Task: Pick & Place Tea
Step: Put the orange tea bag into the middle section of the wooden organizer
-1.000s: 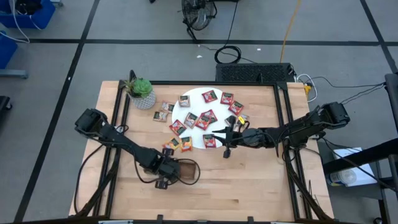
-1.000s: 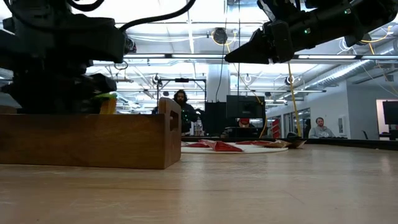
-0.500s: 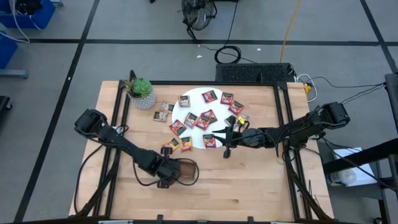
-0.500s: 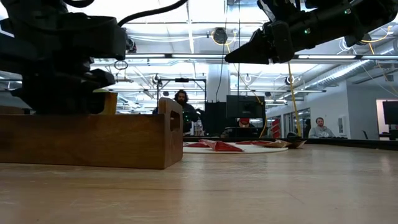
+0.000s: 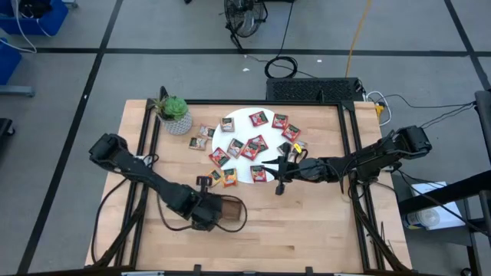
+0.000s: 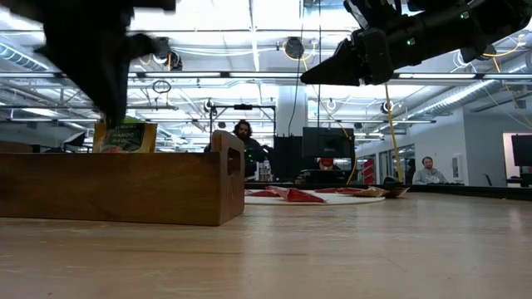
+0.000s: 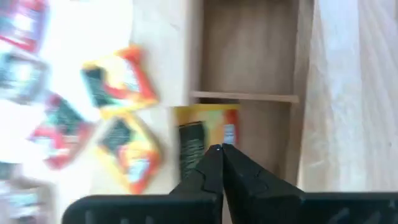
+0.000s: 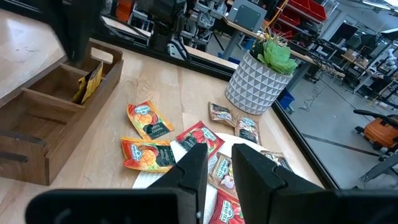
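A yellow tea sachet (image 7: 205,138) stands on edge in the middle compartment of the wooden tray (image 6: 125,187), leaning on its wall; its top (image 6: 125,136) shows above the rim. My left gripper (image 7: 217,155) hangs shut just above it, pointing steeply down, touching nothing. Several red sachets lie on the white disc (image 5: 244,129). Two orange-yellow ones (image 8: 148,137) lie on the table beside the disc. My right gripper (image 8: 219,167) hovers level over the disc's near right edge (image 5: 278,172), open by a narrow gap, with nothing between its fingers.
A green potted plant (image 5: 175,113) stands at the far left of the table, with a few grey-brown sachets (image 5: 203,136) lying near it. Bare wood stretches along the near edge (image 5: 307,230). People sit in the room beyond the table.
My left gripper has risen straight up out of the tray and tipped somewhat. The yellow sachet has stayed in its compartment and now shows clear of the fingers.
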Motion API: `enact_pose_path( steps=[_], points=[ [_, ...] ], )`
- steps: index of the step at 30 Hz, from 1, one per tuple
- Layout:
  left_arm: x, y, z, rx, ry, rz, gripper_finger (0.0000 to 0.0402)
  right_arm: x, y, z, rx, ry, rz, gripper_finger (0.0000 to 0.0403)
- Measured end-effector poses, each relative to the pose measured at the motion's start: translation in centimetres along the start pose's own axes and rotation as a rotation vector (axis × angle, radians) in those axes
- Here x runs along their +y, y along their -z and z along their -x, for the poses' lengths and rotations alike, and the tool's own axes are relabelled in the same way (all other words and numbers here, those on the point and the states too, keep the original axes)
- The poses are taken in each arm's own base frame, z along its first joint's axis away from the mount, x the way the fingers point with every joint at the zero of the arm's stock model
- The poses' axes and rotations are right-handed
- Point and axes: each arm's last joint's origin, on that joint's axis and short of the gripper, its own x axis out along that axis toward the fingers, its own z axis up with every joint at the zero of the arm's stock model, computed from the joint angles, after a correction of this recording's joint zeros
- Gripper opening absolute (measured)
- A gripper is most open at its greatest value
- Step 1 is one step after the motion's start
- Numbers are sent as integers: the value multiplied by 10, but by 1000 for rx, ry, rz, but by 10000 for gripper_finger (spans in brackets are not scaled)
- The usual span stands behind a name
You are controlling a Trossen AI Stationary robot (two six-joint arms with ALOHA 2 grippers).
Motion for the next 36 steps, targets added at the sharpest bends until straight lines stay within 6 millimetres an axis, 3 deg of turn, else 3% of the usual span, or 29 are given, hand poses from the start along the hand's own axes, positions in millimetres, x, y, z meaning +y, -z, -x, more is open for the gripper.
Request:
enact_pose_path(
  steps=[3,7,11,17,22,29,36],
  points=[
    [13,6,15,-28,-97,100,34,0,1,0,7,-1,3,61],
    [48,19,27,46,-220,305,75,0,3,0,24,-4,11,61],
    [79,20,24,119,-229,456,135,-2,5,-1,46,3,18,61],
    [113,4,-7,205,-64,449,228,-6,23,2,77,17,33,61],
    [137,-6,-34,207,13,404,272,-10,43,10,66,43,18,61],
    [160,-5,-70,316,76,488,278,-10,55,20,12,60,19,61],
    [150,-3,-112,468,196,506,263,-10,61,24,11,60,23,61]
  ],
)
